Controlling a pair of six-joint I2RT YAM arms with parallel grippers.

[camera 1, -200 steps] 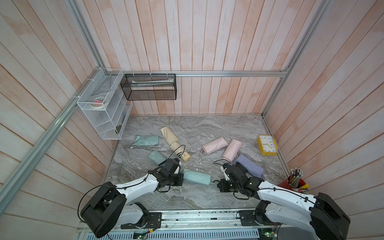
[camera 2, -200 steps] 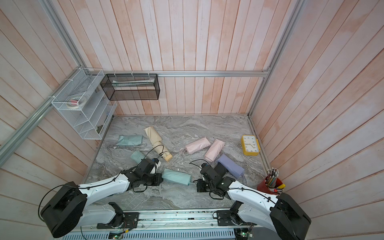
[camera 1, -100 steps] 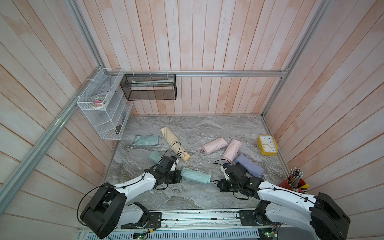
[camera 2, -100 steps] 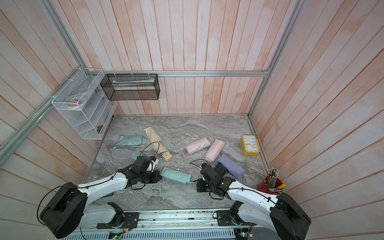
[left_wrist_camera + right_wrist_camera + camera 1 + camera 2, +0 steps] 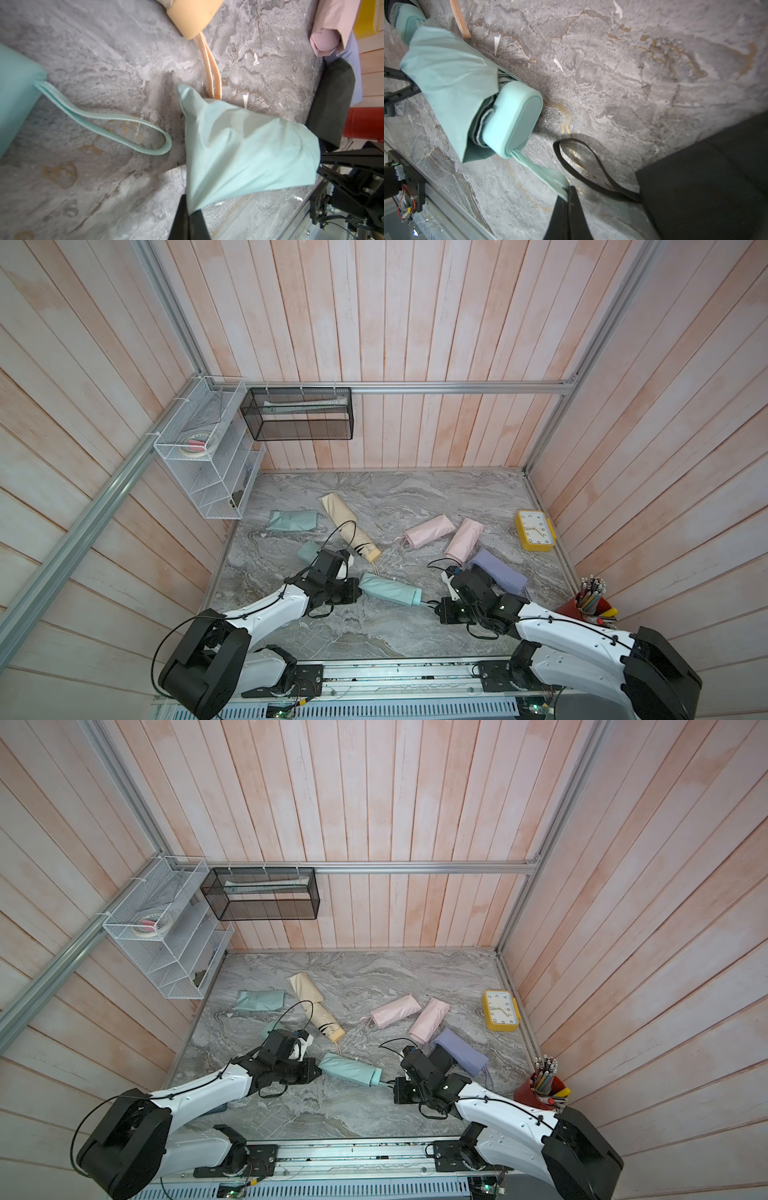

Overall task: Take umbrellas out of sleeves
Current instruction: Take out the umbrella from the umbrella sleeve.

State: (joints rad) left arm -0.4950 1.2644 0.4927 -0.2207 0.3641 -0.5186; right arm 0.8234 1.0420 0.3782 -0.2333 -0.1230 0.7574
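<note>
Mint umbrella lay at 6 o'clock on the surface, handle out, rest inside its mint sleeve. Left pincer gripped sleeve's closed end; right pincer gripped the wrist cord. Task prob. early: flat sleeve at 10 o'clock looked empty; pink sleeves & lavender sleeve at 3 o'clock looked full.

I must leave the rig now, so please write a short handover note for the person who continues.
Left hand: shut on the closed end of the mint fabric sleeve.
Right hand: shut on the mint woven wrist strap of the mint folded umbrella inside it.
Done: its handle pokes out; flat mint pouch looks empty.
Left: pull this umbrella free; cream-yellow umbrella is half out; pink sleeve, second pink sleeve, lavender sleeve, black sleeve look full.
</note>
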